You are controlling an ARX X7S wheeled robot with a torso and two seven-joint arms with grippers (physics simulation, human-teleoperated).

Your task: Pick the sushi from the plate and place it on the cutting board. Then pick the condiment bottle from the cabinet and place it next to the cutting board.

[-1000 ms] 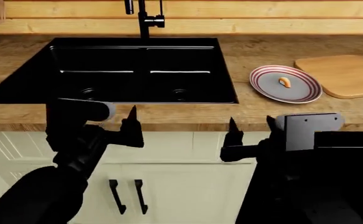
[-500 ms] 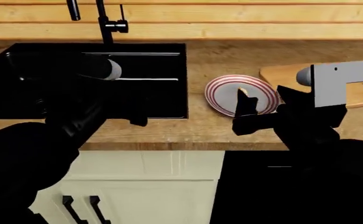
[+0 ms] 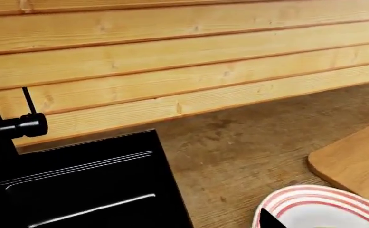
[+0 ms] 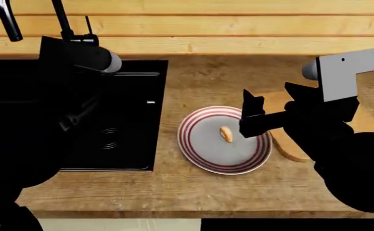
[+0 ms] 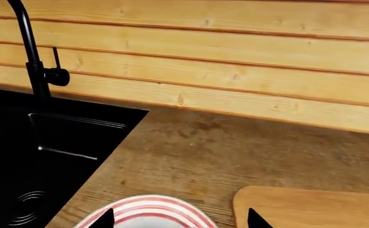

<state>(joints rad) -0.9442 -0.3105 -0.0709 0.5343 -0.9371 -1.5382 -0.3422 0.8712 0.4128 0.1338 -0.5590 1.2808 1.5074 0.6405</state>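
Observation:
The red-striped plate (image 4: 203, 156) lies on the wooden counter with the small orange sushi (image 4: 226, 134) near its centre. The tan cutting board (image 4: 283, 149) lies just right of the plate, mostly hidden by my right arm. My right gripper (image 4: 270, 98) hovers open over the plate's right rim and the board's left end. In the right wrist view its open gripper (image 5: 180, 221) straddles the plate (image 5: 149, 204) and the board (image 5: 311, 206). My left gripper (image 3: 184, 224) is over the sink; one fingertip (image 3: 269, 221) shows far off centre, by the plate (image 3: 324, 199). The condiment bottle is out of view.
A black sink (image 4: 119, 120) with a black faucet (image 4: 61, 21) takes the counter's left part. A wooden plank wall (image 4: 238, 24) stands behind. The counter's front edge (image 4: 174, 211) runs along the bottom of the head view.
The view has shifted right and closer to the counter. Both arms have risen over it. The right gripper now hangs over the plate's right rim; the left is over the sink.

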